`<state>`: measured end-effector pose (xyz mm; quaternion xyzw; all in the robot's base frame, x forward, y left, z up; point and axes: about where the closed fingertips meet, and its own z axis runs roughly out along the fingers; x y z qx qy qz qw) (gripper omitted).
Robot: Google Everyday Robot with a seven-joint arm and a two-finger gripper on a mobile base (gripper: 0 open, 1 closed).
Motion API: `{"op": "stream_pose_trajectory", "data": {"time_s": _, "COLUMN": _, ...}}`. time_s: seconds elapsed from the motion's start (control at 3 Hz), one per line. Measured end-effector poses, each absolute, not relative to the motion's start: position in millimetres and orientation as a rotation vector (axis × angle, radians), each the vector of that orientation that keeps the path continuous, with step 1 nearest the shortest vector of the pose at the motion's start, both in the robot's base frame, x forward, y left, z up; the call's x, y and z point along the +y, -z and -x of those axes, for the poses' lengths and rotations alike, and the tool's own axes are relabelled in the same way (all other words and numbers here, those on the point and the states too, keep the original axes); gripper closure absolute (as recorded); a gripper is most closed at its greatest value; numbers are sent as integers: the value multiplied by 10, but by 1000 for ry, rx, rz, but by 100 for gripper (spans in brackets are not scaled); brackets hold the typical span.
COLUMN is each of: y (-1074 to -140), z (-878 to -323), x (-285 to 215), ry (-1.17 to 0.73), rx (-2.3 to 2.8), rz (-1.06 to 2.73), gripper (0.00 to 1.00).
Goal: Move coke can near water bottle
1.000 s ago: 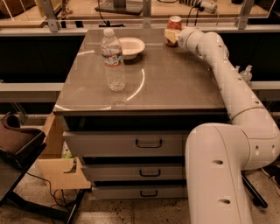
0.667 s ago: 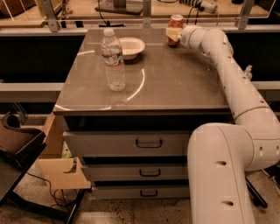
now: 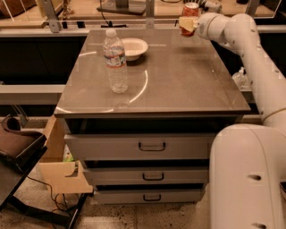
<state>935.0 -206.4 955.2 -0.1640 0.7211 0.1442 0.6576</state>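
The coke can [image 3: 191,10], red-orange with a silver top, is at the far right corner of the table, held just above the surface. My gripper [image 3: 187,23] is shut on the can's lower part, with the white arm reaching in from the right. The water bottle [image 3: 115,60], clear with a white cap and a label band, stands upright on the left half of the table, well apart from the can.
A white bowl [image 3: 134,46] sits just behind and right of the bottle. The grey table [image 3: 178,85] tops a cabinet with three drawers [image 3: 152,146]. A rail runs behind the table. A cardboard box [image 3: 60,172] and a dark chair [image 3: 15,147] stand at the lower left.
My gripper has lifted the coke can up off the far right corner of the table and carried it slightly right. The bottle and bowl have not moved.
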Motion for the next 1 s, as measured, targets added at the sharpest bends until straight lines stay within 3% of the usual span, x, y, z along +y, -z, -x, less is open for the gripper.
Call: {"op": "stream_pose_trajectory", "data": {"time_s": 1.0, "y": -10389, "z": -8051, "x": -2295, "ry": -307, "rx": 1574, "rz": 344, "gripper": 100}}
